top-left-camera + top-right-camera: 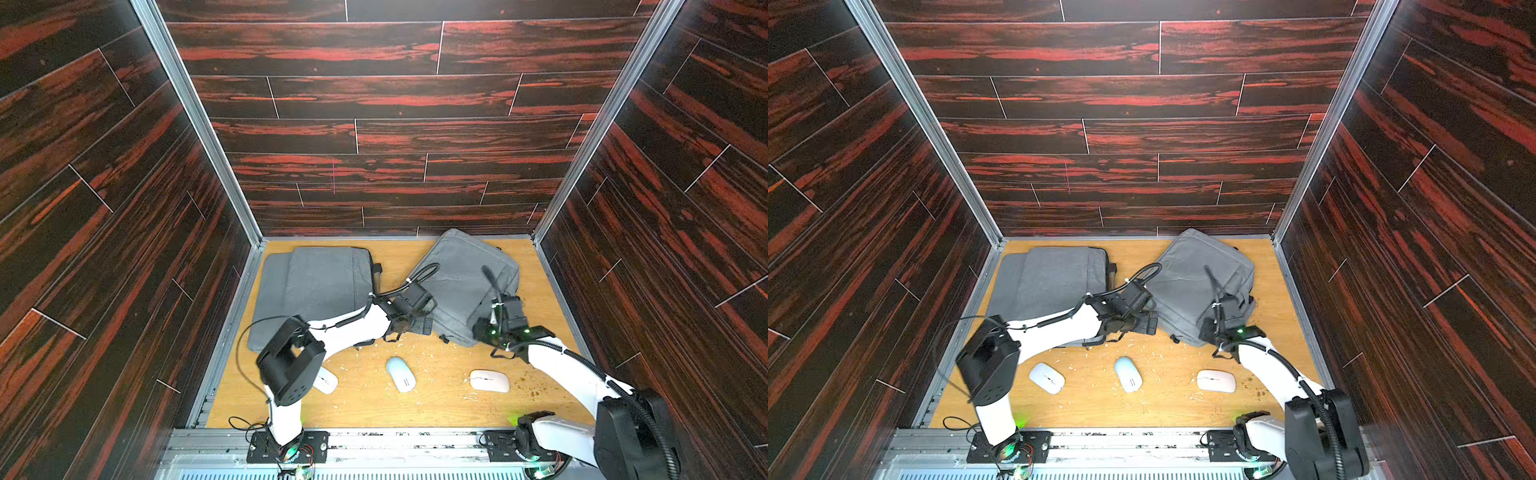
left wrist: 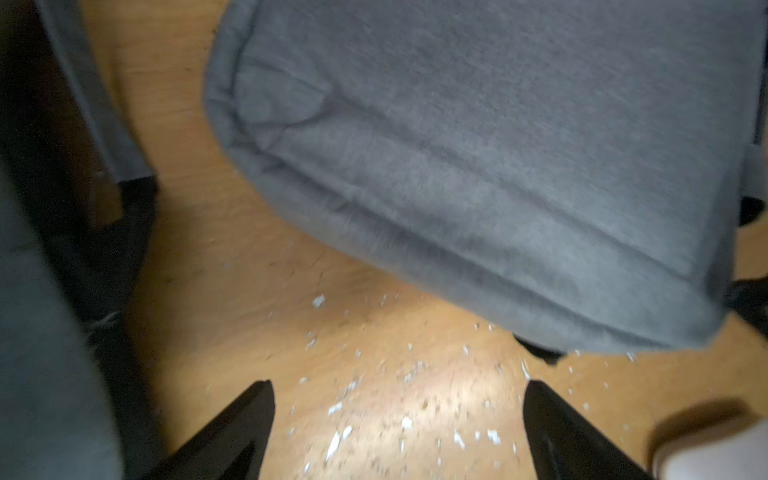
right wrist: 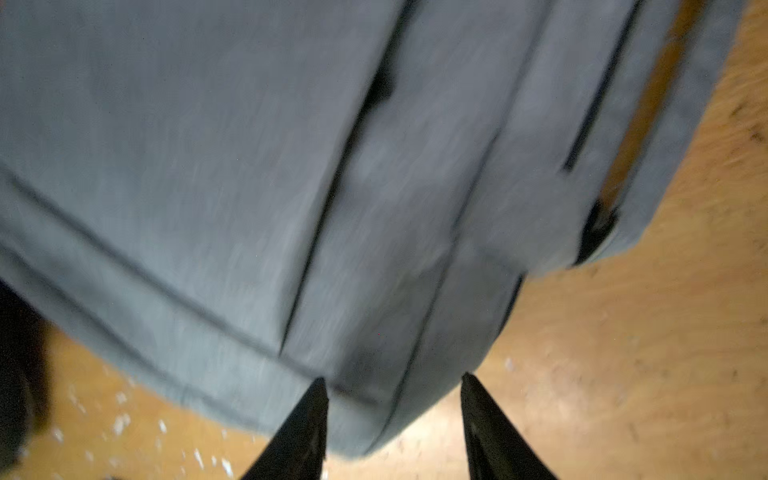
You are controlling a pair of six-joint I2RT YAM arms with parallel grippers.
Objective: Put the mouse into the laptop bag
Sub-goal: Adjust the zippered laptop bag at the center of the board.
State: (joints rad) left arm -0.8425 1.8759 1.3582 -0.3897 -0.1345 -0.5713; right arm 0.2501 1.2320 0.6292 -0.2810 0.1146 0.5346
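Grey laptop bag (image 3: pixel 208 166) corner sits between the part-spread right gripper (image 3: pixel 394 384) tips; left gripper (image 2: pixel 401 399) spread wide, empty

We read no text, label, brand or number anywhere. Tiny dark marks on the middle mouse (image 1: pixel 400 374) are too small to make out.

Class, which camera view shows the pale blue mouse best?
Both top views: the pale blue mouse lies whole and uncovered on the table. The right wrist view misses it. The left wrist view has only a blurred pale shape at its edge, unidentifiable.
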